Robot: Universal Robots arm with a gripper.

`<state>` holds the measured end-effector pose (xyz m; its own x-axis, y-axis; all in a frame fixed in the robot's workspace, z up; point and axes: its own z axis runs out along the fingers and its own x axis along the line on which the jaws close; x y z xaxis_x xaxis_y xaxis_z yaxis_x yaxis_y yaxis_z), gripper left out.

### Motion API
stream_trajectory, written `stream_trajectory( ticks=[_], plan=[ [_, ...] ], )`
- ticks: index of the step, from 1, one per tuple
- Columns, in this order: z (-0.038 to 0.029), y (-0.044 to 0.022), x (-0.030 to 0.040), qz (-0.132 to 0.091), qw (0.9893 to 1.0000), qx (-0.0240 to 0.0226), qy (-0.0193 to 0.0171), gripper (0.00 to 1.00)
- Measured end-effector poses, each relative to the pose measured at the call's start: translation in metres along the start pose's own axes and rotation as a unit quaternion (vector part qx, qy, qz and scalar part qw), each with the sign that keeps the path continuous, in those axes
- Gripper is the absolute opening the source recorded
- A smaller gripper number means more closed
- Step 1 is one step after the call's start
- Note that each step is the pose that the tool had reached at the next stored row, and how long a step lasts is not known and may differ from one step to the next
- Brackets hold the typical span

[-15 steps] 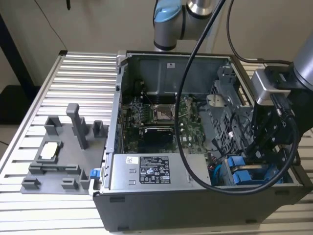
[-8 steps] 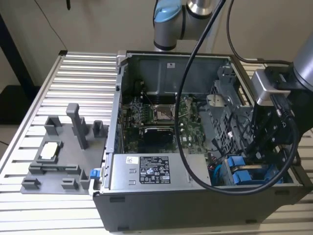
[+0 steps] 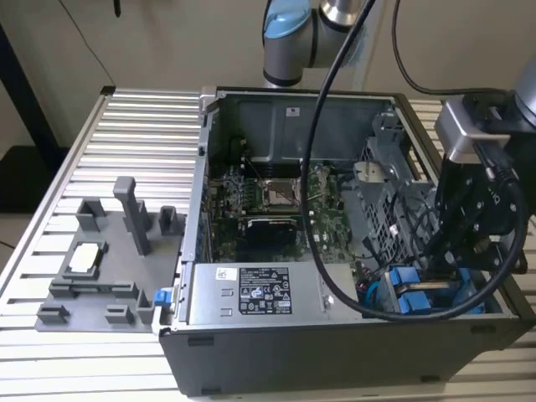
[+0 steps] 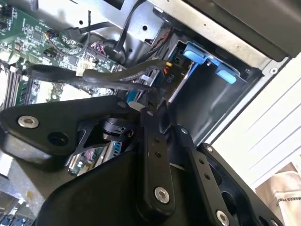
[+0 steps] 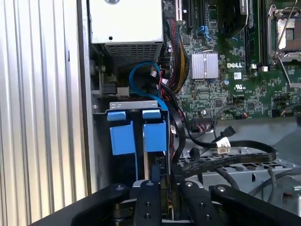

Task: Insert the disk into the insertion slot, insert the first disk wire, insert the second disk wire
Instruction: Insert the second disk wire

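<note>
With its jaws closed on a black wire (image 4: 101, 77) beside the 2 blue carriers (image 5: 138, 134), the gripper (image 4: 150, 110) risks snagging neighbouring cables.

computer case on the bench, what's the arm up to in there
A robot arm is working inside the open computer case, at the corner with the drive cage. Its gripper is down at the two blue drive carriers, which sit side by side in the cage next to the silver power supply box. In the first wrist view, black cables lie loose right beside the gripper, over the bare grey metal of the case.
</note>
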<state>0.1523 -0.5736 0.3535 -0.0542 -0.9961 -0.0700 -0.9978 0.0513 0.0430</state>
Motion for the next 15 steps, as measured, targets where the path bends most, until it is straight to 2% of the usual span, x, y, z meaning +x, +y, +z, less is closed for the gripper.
stream_trajectory(
  ticks=[3,7,15],
  plan=[
    [-0.0123,0.0005,-0.0009,0.0,1.0,-0.0001,-0.0004,0.24],
    [-0.0253,0.0011,-0.0018,0.0,1.0,-0.0001,-0.0003,0.24],
    [-0.0263,0.0011,-0.0018,0.0,1.0,-0.0001,-0.0003,0.24]
  ],
)
